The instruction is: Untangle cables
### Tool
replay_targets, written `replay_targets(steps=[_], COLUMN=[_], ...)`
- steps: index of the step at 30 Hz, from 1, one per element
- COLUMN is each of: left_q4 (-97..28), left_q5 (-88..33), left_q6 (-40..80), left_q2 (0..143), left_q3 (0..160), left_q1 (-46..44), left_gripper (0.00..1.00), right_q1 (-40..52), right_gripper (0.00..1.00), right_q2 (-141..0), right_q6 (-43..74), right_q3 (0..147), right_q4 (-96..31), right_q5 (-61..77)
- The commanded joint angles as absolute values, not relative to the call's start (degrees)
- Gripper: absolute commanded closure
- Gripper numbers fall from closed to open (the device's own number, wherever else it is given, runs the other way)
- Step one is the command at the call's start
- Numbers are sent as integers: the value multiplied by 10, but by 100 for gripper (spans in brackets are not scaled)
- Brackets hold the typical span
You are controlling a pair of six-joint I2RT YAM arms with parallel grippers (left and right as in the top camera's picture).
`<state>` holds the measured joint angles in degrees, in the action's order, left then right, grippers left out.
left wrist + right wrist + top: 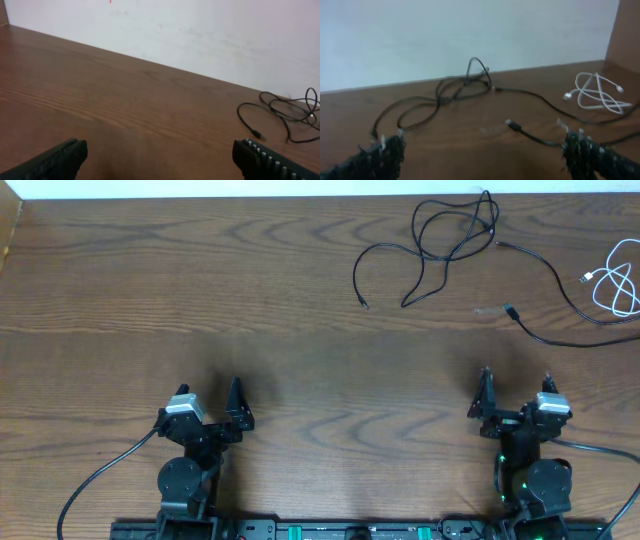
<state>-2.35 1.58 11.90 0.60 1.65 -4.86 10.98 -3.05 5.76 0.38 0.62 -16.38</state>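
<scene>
A black cable [487, 218] lies in tangled loops at the far right of the table, its ends trailing toward the middle. A second black cable [511, 310] runs from a small plug off toward the right edge. Near that edge rests a coiled white cable [612, 280]. My left gripper [208, 395] stands open at the near left, far from every cable. My right gripper [516, 388] is open at the near right, short of the second cable's plug [512, 124]. The right wrist view shows the tangle [465, 84] and the white coil [594, 95] ahead; nothing is between the fingers.
A white wall rises behind the table's far edge [150, 62]. A wooden side panel [622, 30] stands at the far right corner. Both arm bases sit along the near edge, with thick black wires trailing from them.
</scene>
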Motion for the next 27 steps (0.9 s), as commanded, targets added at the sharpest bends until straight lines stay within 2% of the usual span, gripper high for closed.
replay_targets(steps=[1, 9, 27], left_q4=[-42, -42, -42], left_q5=[17, 17, 17], left_q6=[112, 112, 112], left_q2=[3, 3, 3], left_q3=[2, 2, 2], left_q1=[-45, -45, -45], left_gripper=[2, 2, 2], right_q1=[97, 88, 11], right_gripper=[1, 1, 1], right_q2=[-7, -3, -3], right_q6=[26, -41, -11], right_q3=[3, 3, 3], right_q4=[-13, -28, -31], right_q5=[-168, -145, -125])
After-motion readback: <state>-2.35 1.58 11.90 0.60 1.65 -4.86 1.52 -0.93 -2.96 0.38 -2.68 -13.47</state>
